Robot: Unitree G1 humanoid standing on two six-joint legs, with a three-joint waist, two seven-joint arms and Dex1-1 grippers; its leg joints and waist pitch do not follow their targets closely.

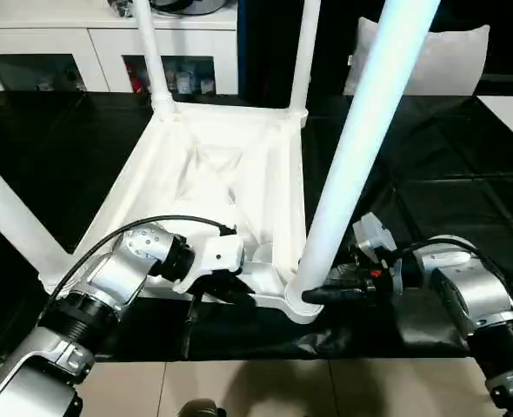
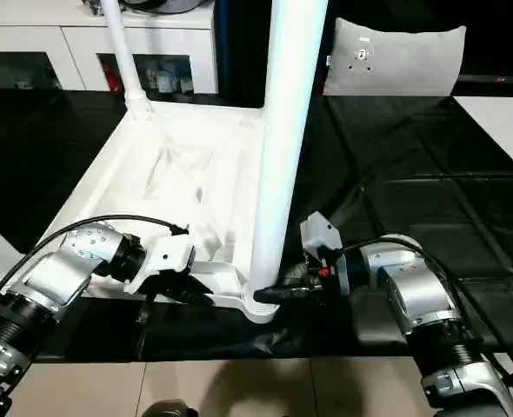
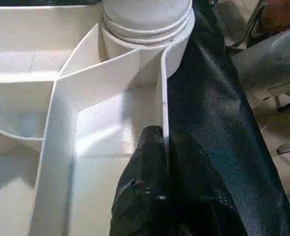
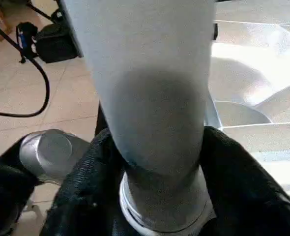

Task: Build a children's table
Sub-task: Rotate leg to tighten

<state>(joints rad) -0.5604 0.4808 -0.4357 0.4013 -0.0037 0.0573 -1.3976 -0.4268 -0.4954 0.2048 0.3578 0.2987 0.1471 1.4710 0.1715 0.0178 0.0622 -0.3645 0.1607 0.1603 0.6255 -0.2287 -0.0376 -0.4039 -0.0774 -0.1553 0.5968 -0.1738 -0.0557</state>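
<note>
Both hands on tabletop [image 1: 265, 156] edge & leg [image 1: 361, 148]

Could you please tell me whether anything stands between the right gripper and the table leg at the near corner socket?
Nothing visible does. The right gripper already has its black fingers on both sides of the near leg, just above the corner socket. The left gripper clamps the tabletop's rim beside it.
</note>
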